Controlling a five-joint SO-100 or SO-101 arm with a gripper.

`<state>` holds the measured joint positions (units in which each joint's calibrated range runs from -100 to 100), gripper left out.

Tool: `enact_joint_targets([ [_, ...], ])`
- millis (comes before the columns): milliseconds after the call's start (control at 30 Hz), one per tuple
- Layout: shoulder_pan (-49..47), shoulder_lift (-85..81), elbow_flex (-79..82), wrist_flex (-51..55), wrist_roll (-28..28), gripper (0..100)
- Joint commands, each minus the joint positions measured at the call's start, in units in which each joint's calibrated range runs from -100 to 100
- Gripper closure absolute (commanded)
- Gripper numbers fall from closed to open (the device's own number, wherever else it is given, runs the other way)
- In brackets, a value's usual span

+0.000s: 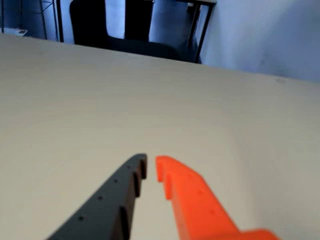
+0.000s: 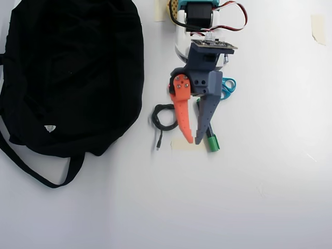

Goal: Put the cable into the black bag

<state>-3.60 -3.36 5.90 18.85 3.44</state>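
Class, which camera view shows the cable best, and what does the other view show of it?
The overhead view shows it best: the cable lies as a small loose coil with its tail pointing down, between the black bag and the orange finger. The wrist view shows none of it, only bare table beyond the tool, with a chair and a wall behind it.

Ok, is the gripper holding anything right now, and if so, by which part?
Nothing is held. The gripper has only a narrow empty gap between its fingertips, and the cable lies on the table beside its orange finger, outside the black bag.
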Motion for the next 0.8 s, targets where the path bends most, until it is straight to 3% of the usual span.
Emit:
enact_joint_targets([
  [0, -0.9, -1.5, -0.3, -0.5, -0.2, 98],
  [133, -0.7, -1.5, -0.2, 1.0, 0.2, 98],
  [767, 6.3, -0.4, -0.1, 36.1, 0.0, 98],
])
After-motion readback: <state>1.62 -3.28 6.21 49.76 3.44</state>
